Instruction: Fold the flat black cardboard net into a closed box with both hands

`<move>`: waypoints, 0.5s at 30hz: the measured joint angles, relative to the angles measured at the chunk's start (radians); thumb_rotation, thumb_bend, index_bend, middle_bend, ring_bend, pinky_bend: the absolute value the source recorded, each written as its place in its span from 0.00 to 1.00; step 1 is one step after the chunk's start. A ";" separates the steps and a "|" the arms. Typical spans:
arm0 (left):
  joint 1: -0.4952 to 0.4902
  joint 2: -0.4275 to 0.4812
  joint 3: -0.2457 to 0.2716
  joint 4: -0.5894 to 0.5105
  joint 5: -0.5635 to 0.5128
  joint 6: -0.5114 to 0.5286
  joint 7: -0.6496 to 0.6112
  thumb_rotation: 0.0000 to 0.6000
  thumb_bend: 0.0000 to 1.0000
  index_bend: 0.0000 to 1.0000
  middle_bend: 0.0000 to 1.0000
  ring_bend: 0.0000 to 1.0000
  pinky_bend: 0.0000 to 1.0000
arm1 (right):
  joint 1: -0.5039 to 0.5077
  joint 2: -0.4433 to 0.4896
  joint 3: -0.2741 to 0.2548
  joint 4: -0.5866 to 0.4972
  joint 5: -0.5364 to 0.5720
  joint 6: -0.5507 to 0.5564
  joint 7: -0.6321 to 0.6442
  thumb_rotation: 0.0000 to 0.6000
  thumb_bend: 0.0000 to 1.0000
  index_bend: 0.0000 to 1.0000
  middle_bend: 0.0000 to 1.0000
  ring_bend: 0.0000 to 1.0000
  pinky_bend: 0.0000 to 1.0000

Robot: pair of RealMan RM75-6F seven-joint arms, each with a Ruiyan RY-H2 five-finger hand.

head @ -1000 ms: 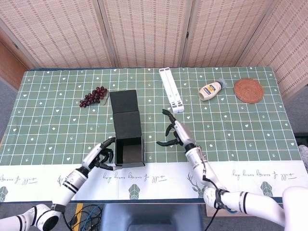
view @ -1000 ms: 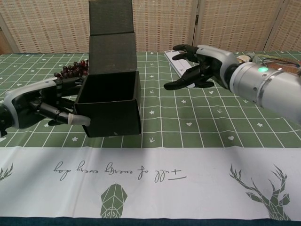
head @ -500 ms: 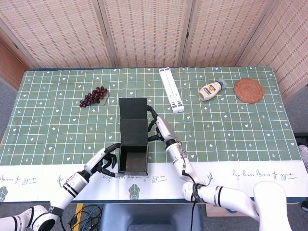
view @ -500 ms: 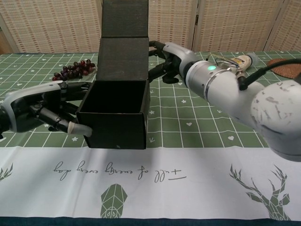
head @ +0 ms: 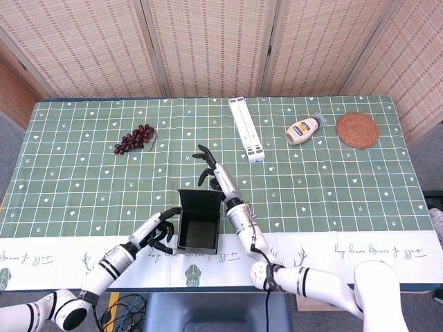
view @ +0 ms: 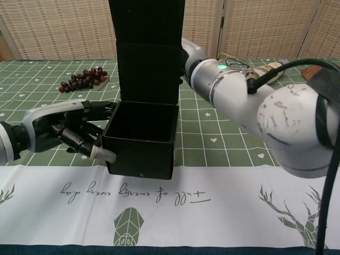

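The black box [head: 199, 229] sits open-topped near the front edge of the tabletop [head: 346, 187], its tall lid panel [view: 147, 50] now standing nearly upright behind the cavity, where half a second ago it leaned back flatter. My right hand [head: 211, 173] has come round behind that panel, fingers spread against its back and gripping nothing, while my left hand [head: 156, 232] braces the box's left wall, its fingers [view: 87, 139] curled against the card. I judge the walls are formed and the lid has yet to be tipped forward and tucked in. Beyond lie grapes [head: 134, 137], a white folded stand [head: 247, 129], a woven coaster [head: 358, 129] and a squeeze bottle [head: 303, 129] whose label is too small to read. The cloth's white border carries script [view: 132, 193] I cannot make out from here.
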 measured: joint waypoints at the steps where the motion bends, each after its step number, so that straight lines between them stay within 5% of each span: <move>1: -0.002 -0.003 -0.003 0.006 -0.010 -0.004 0.007 1.00 0.08 0.32 0.29 0.69 0.91 | -0.005 0.009 -0.001 -0.020 -0.001 -0.004 0.003 1.00 0.00 0.00 0.17 0.59 0.98; 15: -0.004 -0.059 -0.036 0.054 -0.139 -0.017 0.189 1.00 0.08 0.32 0.29 0.69 0.91 | -0.016 0.181 -0.054 -0.216 0.032 -0.121 -0.082 1.00 0.00 0.00 0.27 0.60 0.98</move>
